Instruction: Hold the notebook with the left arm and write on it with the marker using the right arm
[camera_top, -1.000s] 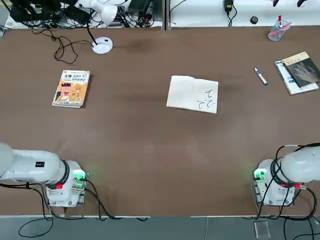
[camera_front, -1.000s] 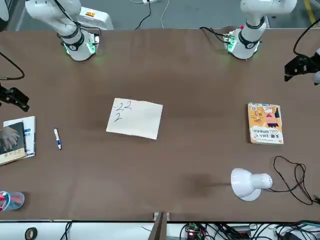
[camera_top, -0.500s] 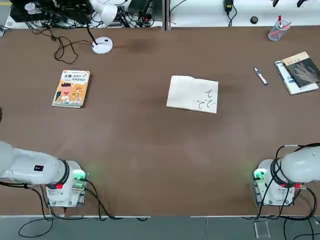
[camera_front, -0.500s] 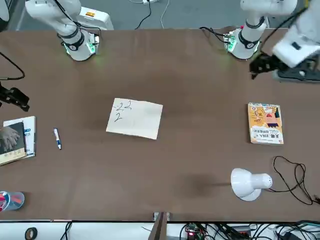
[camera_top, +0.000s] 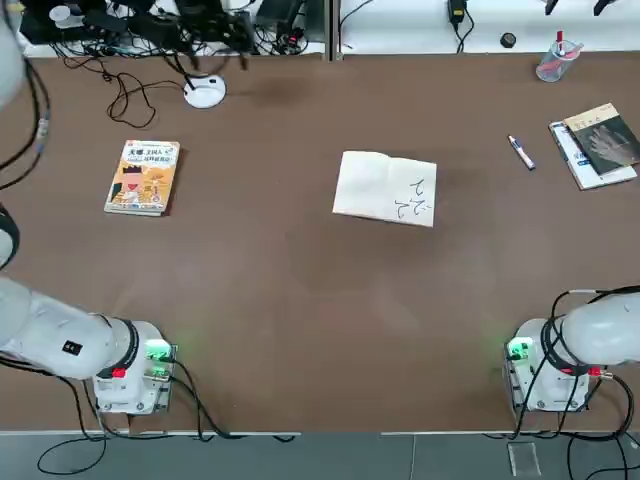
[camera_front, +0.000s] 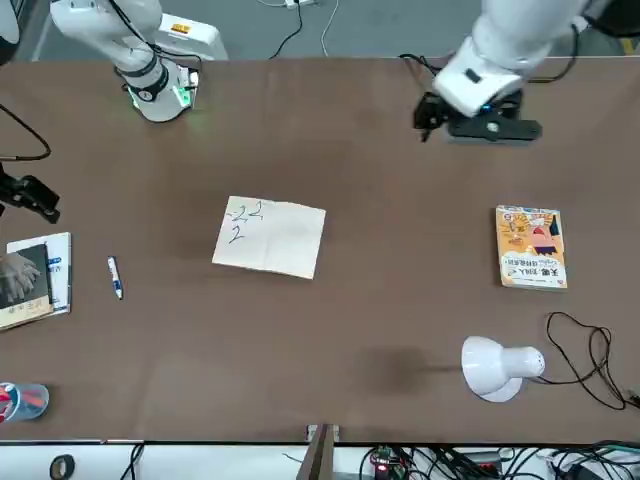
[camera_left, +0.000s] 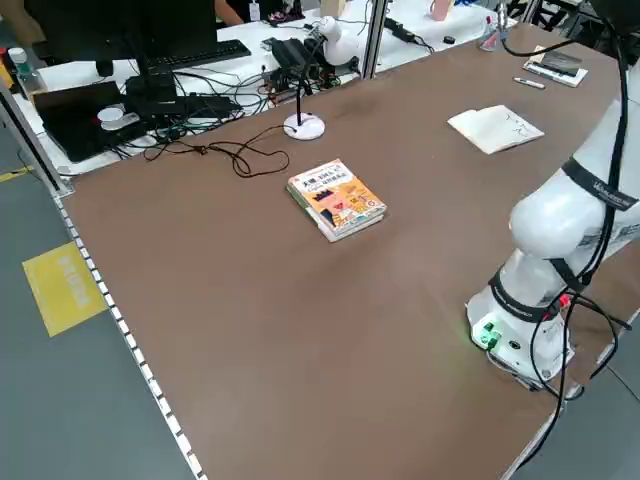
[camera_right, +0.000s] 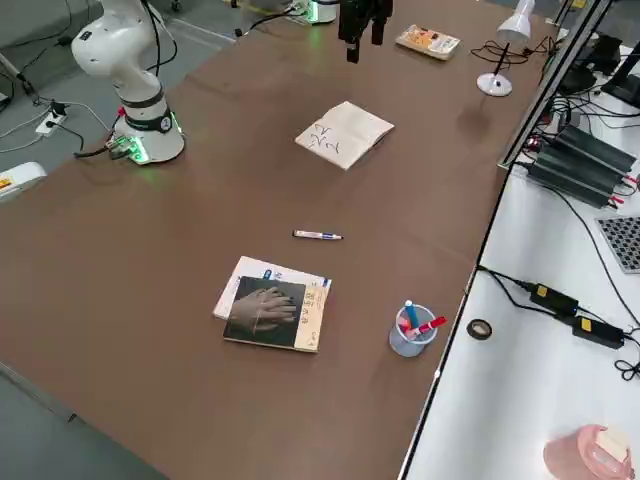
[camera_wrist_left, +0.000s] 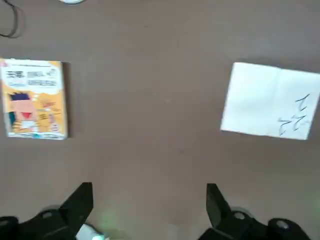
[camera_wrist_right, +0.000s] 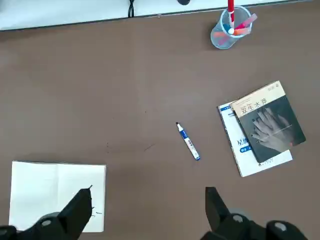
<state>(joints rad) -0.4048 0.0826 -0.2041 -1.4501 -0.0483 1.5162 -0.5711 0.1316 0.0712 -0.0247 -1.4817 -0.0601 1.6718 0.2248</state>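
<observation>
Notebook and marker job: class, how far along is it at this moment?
Nothing is done yet. The notebook lies open and unheld mid-table; the marker lies loose beside it. In hand: the left gripper, fingers open, hangs above the table, short of the notebook. The right gripper is open and empty. Left: pinning the notebook, picking up the marker, writing.

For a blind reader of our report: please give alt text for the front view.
An open notebook lies mid-table; the left gripper hangs above the table beyond it. A marker lies toward the robot's right, beside stacked books.
</observation>
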